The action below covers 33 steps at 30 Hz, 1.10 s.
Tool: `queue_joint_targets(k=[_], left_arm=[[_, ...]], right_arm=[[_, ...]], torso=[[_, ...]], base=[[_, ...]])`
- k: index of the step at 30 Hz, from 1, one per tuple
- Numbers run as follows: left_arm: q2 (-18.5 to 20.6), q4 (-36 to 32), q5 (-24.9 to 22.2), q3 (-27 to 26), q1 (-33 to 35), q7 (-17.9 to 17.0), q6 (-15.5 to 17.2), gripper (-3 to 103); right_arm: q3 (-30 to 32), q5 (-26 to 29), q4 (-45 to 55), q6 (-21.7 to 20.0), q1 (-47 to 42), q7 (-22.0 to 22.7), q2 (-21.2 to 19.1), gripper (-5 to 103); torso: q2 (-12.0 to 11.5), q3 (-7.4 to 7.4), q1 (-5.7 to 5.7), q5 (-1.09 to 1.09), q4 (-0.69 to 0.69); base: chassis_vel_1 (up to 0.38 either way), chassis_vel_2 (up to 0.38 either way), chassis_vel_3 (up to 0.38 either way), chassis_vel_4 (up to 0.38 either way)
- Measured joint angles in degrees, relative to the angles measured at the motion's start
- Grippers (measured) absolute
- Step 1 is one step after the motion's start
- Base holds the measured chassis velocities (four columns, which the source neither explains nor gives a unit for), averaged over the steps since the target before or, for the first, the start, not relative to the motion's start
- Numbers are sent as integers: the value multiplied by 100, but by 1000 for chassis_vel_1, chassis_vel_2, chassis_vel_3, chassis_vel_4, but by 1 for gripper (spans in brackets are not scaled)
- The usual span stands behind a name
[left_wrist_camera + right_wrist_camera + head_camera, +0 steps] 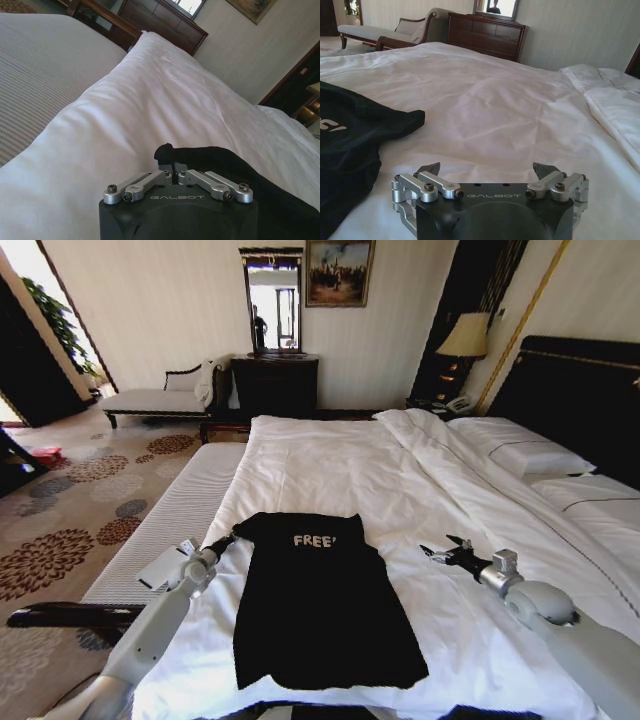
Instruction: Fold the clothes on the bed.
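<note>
black T-shirt (pixel 318 605) flat on near end of white bed (pixel 400 480), left gripper (pixel 232 537) pinching its far-left corner, right gripper (pixel 443 554) spread, just right of it

Bright daylight washes the bed (pixel 330 455); wide-angle edges bend.

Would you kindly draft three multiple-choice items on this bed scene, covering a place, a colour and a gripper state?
1. Where does the T-shirt lie?
A. on the bed's white duvet
B. on the carpet
C. on the pillows

2. What colour is its "FREE!" lettering?
A. red
B. white
C. gold

3. How is the left gripper?
A. open above the duvet
B. shut on nothing
C. shut on the T-shirt's sleeve

Answers: 1 A, the shirt lies flat on the duvet; 2 B, white letters on black cloth; 3 C, its fingers pinch black fabric, while the right gripper rests open beside the shirt.
</note>
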Motion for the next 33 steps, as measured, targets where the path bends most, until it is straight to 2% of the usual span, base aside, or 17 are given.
queue_joint_targets(k=[7, 13, 14, 15, 18, 21, 25, 27, 30, 33], left_arm=[[35, 139, -19, 87, -251, -24, -19, 0], [125, -128, 45, 43, 72, -100, 7, 0], [146, -175, 64, 18, 153, -115, 7, 6], [146, -175, 64, 18, 153, -115, 7, 6], [246, -284, 100, -94, 371, -140, -3, 22], [335, -389, 82, -162, 483, -151, -12, 27], [567, -580, 56, -215, 678, -149, -36, 48], [599, -614, 57, -218, 699, -148, -38, 48], [611, -711, 81, -211, 758, -158, -39, 65], [554, -788, 133, -169, 786, -188, -31, 71]], right_arm=[[22, -9, 5, 17, -42, -15, 9, 100], [28, -13, -1, 30, -49, -29, 11, 100], [28, -17, -9, 33, -49, -32, 11, 100], [28, -17, -9, 33, -49, -32, 11, 100], [18, -31, -10, 36, -45, -36, 20, 100], [11, -37, 5, 36, -43, -36, 28, 100], [11, -72, 10, 36, -52, -37, 52, 100], [24, -74, 21, 36, -62, -37, 71, 100], [46, -83, 43, 37, -91, -38, 109, 100], [49, -88, 43, 38, -95, -38, 118, 100]], torso=[[0, 0, 0, 1, -2], [0, 0, 0, 1, 1], [0, 0, 0, 1, 2], [0, 0, 0, 1, 2], [0, 0, 0, 0, 1], [0, 0, 0, 1, 1], [0, 0, 0, 1, 1], [0, 0, 0, 2, 1], [0, 0, 0, 1, 0], [0, 0, 0, 2, 0]], base=[[0, 0, 0, 0], [0, 0, 0, 0], [0, 0, 0, 0], [0, 0, 0, 0], [0, 0, 0, 0], [0, 0, 0, 0], [0, 0, 0, 0], [0, 0, 0, 0], [0, 0, 0, 0], [0, 0, 0, 0]])
